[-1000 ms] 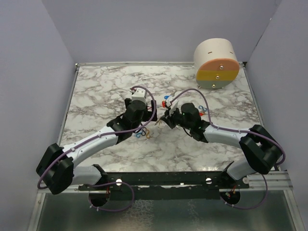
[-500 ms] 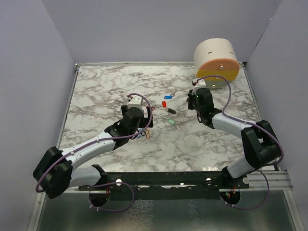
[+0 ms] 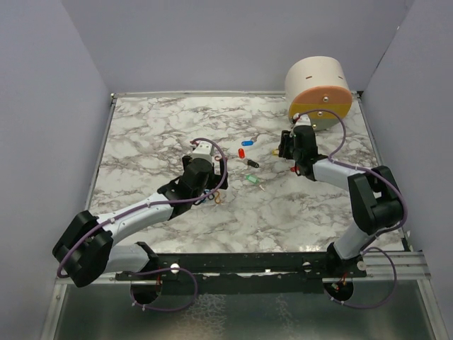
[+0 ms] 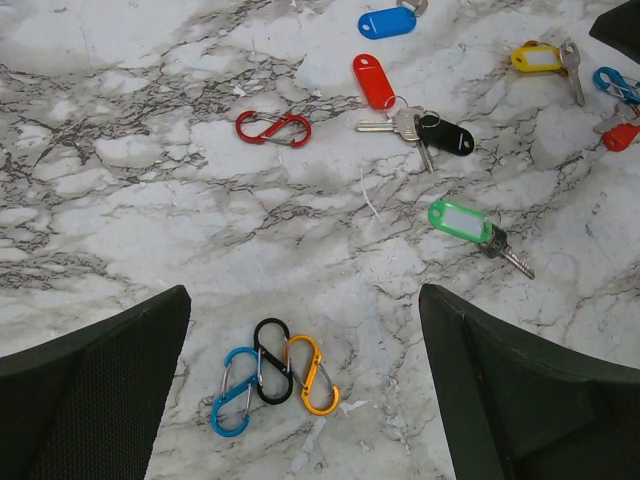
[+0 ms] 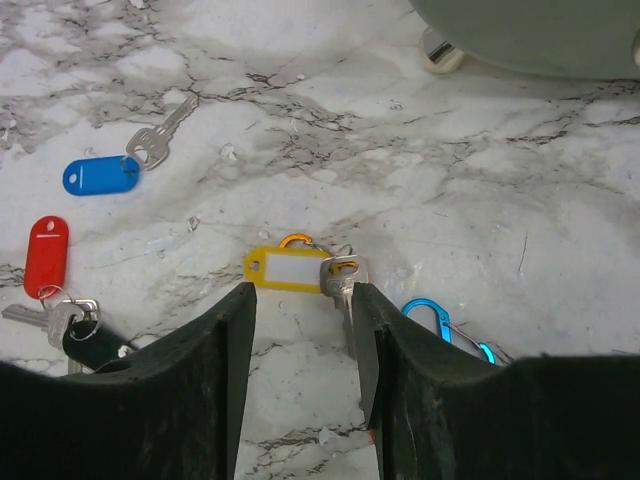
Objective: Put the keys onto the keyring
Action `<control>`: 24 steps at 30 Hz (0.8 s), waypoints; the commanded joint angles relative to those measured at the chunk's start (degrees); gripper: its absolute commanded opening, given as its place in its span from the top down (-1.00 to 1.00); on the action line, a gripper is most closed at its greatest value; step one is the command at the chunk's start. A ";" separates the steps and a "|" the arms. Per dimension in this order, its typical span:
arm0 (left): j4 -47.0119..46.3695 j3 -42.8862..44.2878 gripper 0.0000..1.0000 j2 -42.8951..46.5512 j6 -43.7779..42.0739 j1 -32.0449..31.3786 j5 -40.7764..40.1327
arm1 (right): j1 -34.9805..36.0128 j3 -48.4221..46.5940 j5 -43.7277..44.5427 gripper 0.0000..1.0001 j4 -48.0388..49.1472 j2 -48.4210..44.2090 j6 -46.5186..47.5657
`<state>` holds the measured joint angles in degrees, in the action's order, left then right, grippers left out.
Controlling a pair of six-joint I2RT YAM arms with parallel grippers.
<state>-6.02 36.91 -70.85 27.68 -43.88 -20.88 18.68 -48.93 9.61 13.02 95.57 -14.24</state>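
The keyring (image 4: 275, 375), linked blue, black and orange clip loops, lies flat on the marble between the wide-open fingers of my left gripper (image 4: 305, 310), untouched. In the top view the keyring (image 3: 210, 198) shows beside the left wrist. Keys with plastic tags lie scattered beyond: blue (image 4: 387, 22), red (image 4: 373, 80) joined with a black one (image 4: 445, 133), and green (image 4: 462, 220). My right gripper (image 5: 300, 300) hovers open just short of the yellow-tagged key (image 5: 290, 270); its metal shaft (image 5: 343, 290) runs along the right finger's inner edge. Nothing is held.
A loose red clip loop (image 4: 273, 127) lies left of the keys. A blue clip loop (image 5: 440, 320) sits right of the right fingers. A cream drum with orange and yellow face (image 3: 320, 93) stands at the back right, close behind the right wrist.
The right arm swung from the table's middle to the back right, over the yellow-tagged key, and its jaws opened. The left gripper pulled back slightly over the keyring, still open.
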 commanded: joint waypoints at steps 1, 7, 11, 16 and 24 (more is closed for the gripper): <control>-1.62 -0.86 -0.98 -0.17 0.43 0.11 1.20 | -0.15 0.80 -3.39 0.10 0.89 -3.84 0.99; -2.74 -1.50 -0.98 -0.41 0.83 0.11 1.47 | 4.63 2.51 -10.49 0.01 2.37 -5.02 2.02; -3.56 -2.24 -0.98 -0.76 1.40 0.03 2.35 | 7.79 1.13 -11.59 0.01 2.11 -1.61 0.94; -3.66 -3.01 -0.98 -0.21 1.78 0.02 3.16 | 7.86 -2.45 -9.57 0.02 2.93 3.78 -2.51; -4.24 -3.79 -0.98 0.55 1.85 0.02 3.23 | 7.86 -13.86 -6.26 0.09 -1.01 13.22 -5.99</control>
<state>-8.54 33.67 -71.26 28.93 -43.90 -18.83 26.65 -58.19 1.02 13.04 105.62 -17.63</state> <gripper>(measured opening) 0.990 0.463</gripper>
